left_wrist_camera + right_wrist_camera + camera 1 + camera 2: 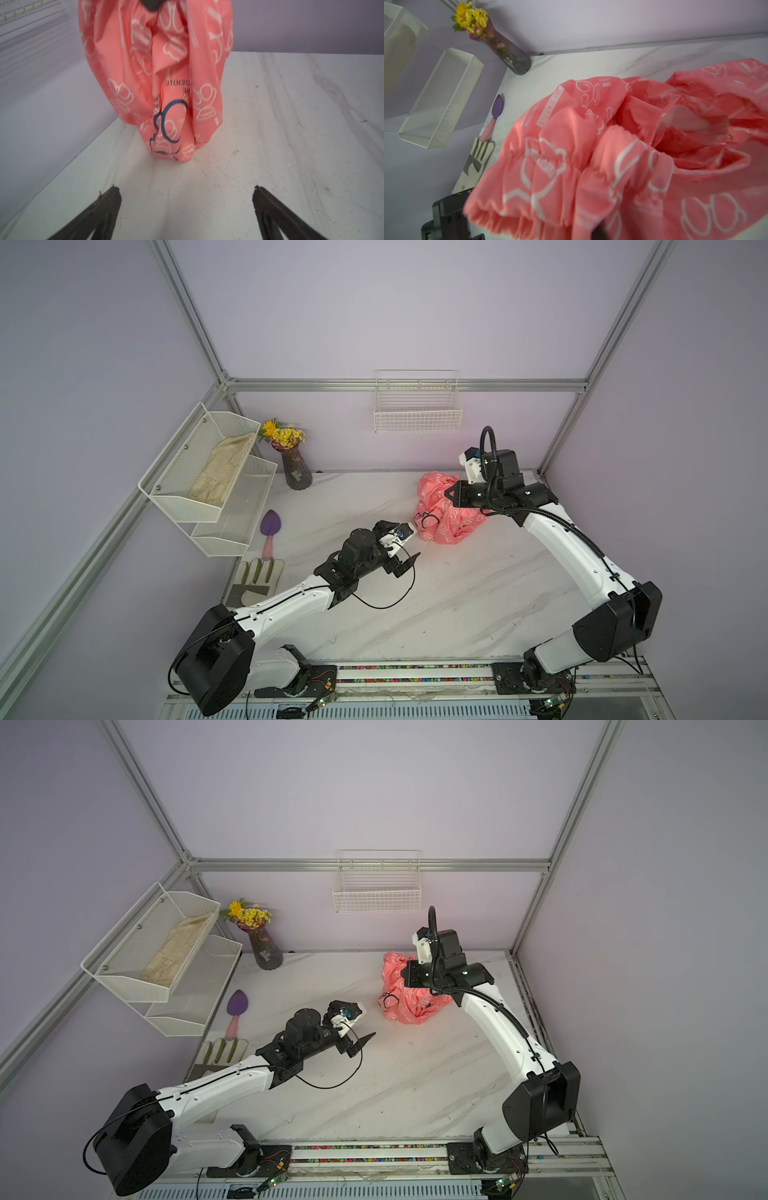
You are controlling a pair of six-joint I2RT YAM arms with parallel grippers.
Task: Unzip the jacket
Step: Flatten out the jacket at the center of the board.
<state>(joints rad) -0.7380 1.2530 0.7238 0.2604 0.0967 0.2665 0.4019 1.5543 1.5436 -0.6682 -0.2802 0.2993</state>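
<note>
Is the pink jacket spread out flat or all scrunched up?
Scrunched up. The jacket is a bunched heap in both top views, and the left wrist view shows it hanging in folds down to the table.

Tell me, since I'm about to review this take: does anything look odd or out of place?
The jacket: it hangs bunched from the shut right gripper, only its lower end on the table, not laid flat. The left gripper is open, short of it.

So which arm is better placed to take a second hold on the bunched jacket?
Left. The left gripper is open and points straight at the hanging jacket, just short of it. The right gripper is occupied: shut on the jacket's top, holding it up.
</note>
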